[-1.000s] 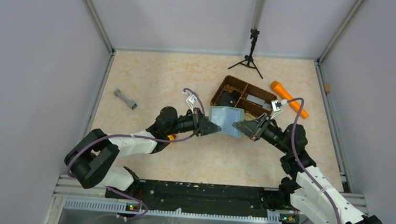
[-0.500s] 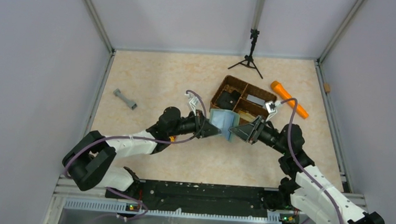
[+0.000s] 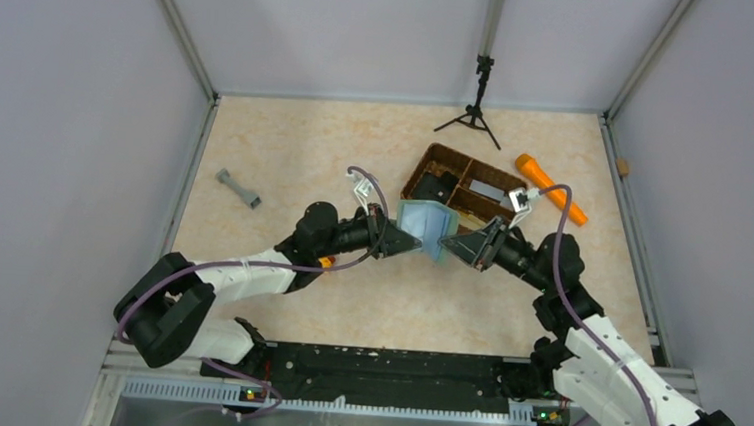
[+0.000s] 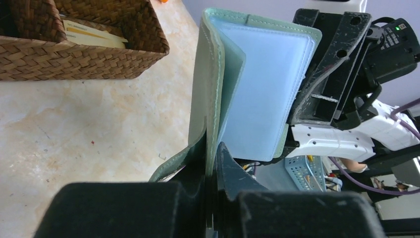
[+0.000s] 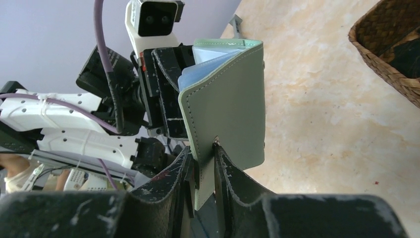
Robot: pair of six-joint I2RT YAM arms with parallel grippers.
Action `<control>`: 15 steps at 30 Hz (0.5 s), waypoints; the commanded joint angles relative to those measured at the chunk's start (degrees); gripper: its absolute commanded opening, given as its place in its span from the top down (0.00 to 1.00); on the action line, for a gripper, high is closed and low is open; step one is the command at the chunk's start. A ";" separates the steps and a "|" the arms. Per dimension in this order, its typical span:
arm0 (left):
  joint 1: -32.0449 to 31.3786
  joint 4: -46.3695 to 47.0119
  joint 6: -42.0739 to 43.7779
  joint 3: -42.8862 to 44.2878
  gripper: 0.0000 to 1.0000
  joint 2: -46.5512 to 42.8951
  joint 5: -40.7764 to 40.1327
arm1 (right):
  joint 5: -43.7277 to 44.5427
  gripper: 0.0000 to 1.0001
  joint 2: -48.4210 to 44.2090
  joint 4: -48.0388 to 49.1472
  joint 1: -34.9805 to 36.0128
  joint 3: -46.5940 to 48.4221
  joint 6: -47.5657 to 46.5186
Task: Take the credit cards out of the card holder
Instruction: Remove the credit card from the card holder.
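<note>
Both hands are on the card holder (image 3: 424, 221) and it is up off the tabletop (image 3: 297, 147), strung between the two of them. The left hand (image 4: 210, 148) has its fingers pinched tight on the edge of one sage-green cover. Its wrist camera shows almost no gap between them, only the thin leather. The right hand (image 5: 202, 151) is a little wider open on the bottom edge of the other cover, by a small stud.

The holder hangs open like a book, spine away from the arms. The pale blue sleeves (image 4: 257, 89) fan out between the two covers, on the side facing the left hand. Whether any cards sit in those sleeves, I cannot tell.

From above, the two hands point at each other, fingertips close together, with the holder bridging them.

Just beyond the hands, nearer the right one, sits the brown woven basket (image 3: 413, 180), on the tabletop and not touching the holder. A pale flat piece with a yellow stripe (image 4: 94, 35) lies in one of its compartments. Out past the right hand, beyond the basket, lies an orange torch (image 3: 549, 188). Well off to the left hand's outer side lies a small grey dumbbell-shaped piece (image 3: 238, 189).
</note>
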 commanded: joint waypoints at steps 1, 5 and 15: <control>0.01 9.09 -3.04 0.51 1.00 -0.86 4.10 | -3.51 0.81 2.86 6.92 0.66 1.70 1.90; -0.02 8.85 -2.79 0.17 1.00 -1.88 4.46 | -1.60 0.85 4.90 3.91 0.66 3.01 0.91; -0.03 0.93 1.26 0.11 1.00 -7.41 4.44 | 1.72 0.66 7.51 -5.23 0.66 6.46 -4.84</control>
